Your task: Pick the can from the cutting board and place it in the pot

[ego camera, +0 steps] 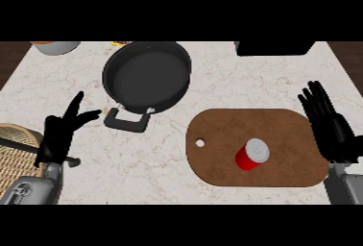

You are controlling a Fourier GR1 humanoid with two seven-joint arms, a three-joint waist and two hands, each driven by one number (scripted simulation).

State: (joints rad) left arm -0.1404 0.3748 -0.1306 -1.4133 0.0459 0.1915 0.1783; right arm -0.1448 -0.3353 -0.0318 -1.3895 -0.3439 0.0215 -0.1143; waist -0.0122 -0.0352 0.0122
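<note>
The right hand (332,132) rises from the lower right corner on its grey forearm, palm set upright beside the right edge of the cutting board (284,127). Its fingers (317,103) point away from the robot, straight and slightly fanned, holding nothing; the hand's inner side overlaps the board's right rim in this view, though whether it actually touches the wood cannot be told.

The left hand (60,132) comes up from the lower left on its own grey forearm, tilted a little to the right. Its fingers (74,105) stand straight and spread apart from the thumb, which reaches toward the pot's handle (127,120) but stops short of it. This hand grips nothing either.

The red can (252,154) with a silver top stands on the brown cutting board, in the board's middle part, well apart from the left hand and near the right one, with bare wood between them. The board has a small hole near its left edge.

The black pot (147,77) sits on the pale marble worktop (142,163) up and to the left of the board, its handle pointing toward the robot. A woven basket (18,153) shows at the left edge, a pale bowl (55,46) at the top left, and a dark box-like object (273,48) at the top right.
</note>
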